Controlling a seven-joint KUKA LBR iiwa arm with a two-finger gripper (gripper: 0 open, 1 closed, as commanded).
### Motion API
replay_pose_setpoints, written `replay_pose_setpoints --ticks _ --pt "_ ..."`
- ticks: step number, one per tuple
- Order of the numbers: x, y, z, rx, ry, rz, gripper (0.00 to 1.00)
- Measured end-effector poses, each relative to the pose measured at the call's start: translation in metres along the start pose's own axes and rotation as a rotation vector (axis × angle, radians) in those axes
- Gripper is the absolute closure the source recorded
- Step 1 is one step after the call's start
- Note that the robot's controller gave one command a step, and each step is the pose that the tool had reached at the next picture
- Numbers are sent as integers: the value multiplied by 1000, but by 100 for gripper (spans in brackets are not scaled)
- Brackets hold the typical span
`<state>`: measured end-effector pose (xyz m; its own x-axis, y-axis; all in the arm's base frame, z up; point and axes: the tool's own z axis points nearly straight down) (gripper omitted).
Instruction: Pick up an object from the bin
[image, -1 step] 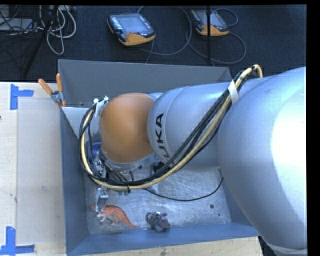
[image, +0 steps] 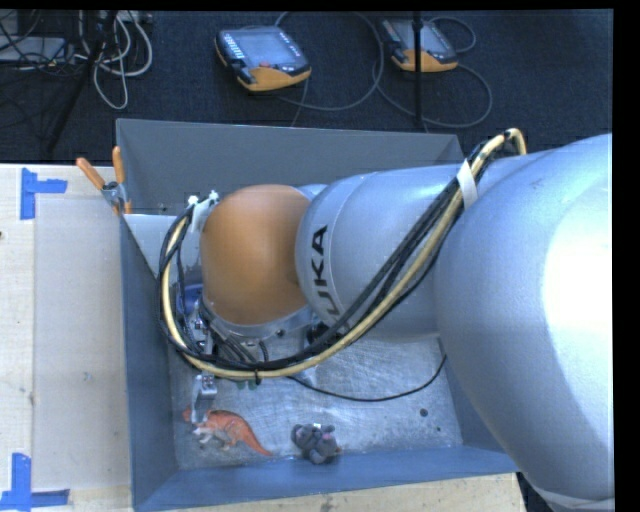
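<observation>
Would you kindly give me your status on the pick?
Tool down at view's lower left, just above orange dinosaur. Dinosaur lying on bin floor. Small grey thing to its right, clear of tool.

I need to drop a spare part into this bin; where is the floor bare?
Bare bin floor lies to the right of the grey lump, under the arm. The near left corner is crowded: the gripper hangs close beside the orange dinosaur.
</observation>
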<state>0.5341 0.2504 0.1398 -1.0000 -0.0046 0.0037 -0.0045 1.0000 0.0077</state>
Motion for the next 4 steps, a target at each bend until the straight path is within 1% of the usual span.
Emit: replay_pose_setpoints --ticks 1,2,3,4 --pt "19 11 26 -47 -47 175 0" --pt "29 -9 48 0 -4 177 0" --pt "46 -15 43 9 1 408 0" --pt "45 -31 67 9 0 306 0"
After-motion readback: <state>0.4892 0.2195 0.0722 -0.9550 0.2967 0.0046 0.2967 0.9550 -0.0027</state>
